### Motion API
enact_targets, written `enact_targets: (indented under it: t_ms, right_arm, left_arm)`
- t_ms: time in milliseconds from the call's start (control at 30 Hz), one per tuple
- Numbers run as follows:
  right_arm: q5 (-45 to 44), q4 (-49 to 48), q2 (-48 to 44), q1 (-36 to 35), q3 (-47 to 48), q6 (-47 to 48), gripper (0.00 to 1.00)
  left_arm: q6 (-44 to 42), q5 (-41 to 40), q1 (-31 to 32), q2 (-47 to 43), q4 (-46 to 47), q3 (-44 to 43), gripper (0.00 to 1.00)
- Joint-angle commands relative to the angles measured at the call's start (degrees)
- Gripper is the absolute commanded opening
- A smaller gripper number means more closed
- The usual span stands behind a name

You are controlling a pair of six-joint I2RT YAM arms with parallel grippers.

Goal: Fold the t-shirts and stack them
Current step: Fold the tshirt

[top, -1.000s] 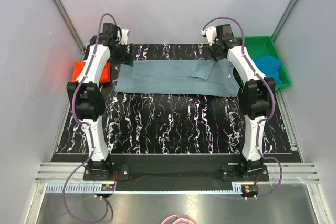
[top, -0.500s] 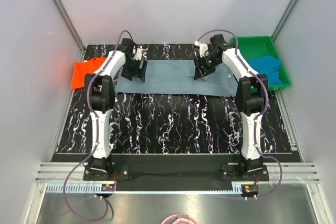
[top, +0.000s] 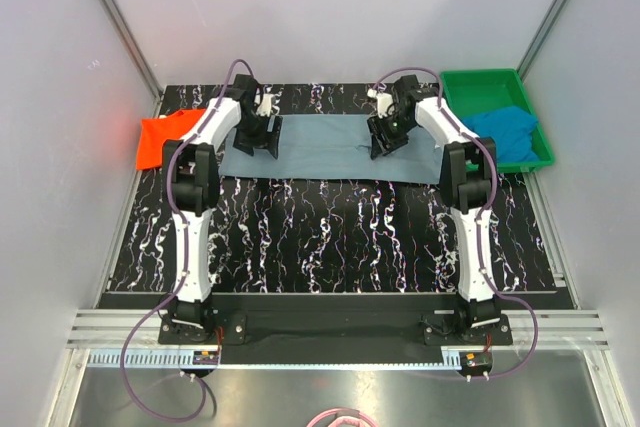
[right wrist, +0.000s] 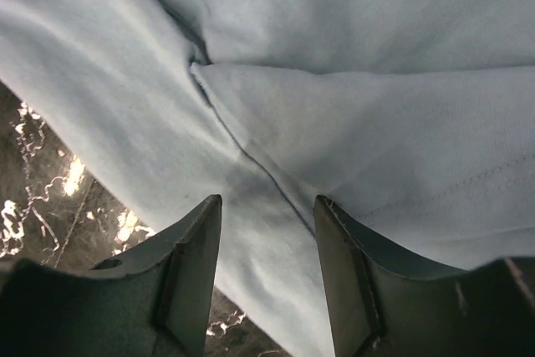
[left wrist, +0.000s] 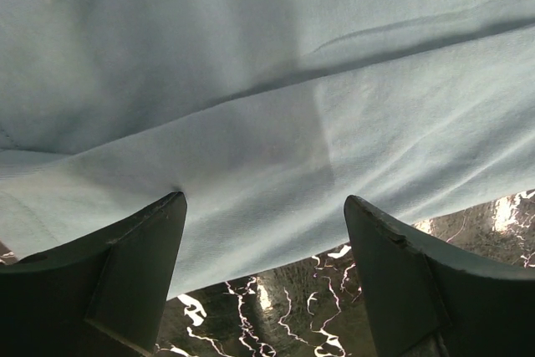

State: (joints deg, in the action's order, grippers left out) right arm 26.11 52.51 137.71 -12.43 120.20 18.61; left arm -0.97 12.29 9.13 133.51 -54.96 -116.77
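Here the large grey-blue t-shirt (top: pixel 330 152) lies flat on the black marbled table (top: pixel 330 237) in the upper middle of the top view, between the orange-red t-shirt (top: pixel 160 137) at the far left and the bright blue t-shirt (top: pixel 505 130) sitting in the green tray (top: pixel 490 75) at the upper right. The left gripper (left wrist: pixel 263 200) hangs low over the shirt's left part with its jaws spread wide and nothing between them but flat cloth below. The right gripper (right wrist: pixel 267 199) stands over a creased flap right of the middle, jaws parted more narrowly and not pinching yet. The step in hand looks like taking hold for the next fold. To do it well, each gripper should bite the near hem through every layer, and both should lift level so the band does not skew. The shirt's long axis runs left to right across the frame; which end is the collar I cannot tell.
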Motion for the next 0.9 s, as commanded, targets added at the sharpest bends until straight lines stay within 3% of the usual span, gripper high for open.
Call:
enact_targets:
  t_ms: [0, 633, 767, 867]
  right_arm:
    - [-1.06, -1.09, 0.89, -0.58, 3.19, 0.2, 0.56]
    - [-13.01, -6.64, 7.13, -1.2, 20.16, 2.13, 0.59]
    - [-13.97, -5.58, 1.71, -1.9, 13.15, 4.23, 0.56]
    - [-15.56, -10.74, -6.01, -2.08, 0.95, 8.61, 0.49]
  left_arm:
    - [0.8, 1.85, 0.37, -0.1, 0.73, 0.58, 0.81]
    - [2.91, 2.47, 1.16, 0.7, 0.55, 4.45, 0.8]
    - [2.91, 2.38, 1.25, 0.35, 0.47, 4.27, 0.8]
    - [2.82, 1.86, 1.25, 0.52, 0.55, 3.92, 0.8]
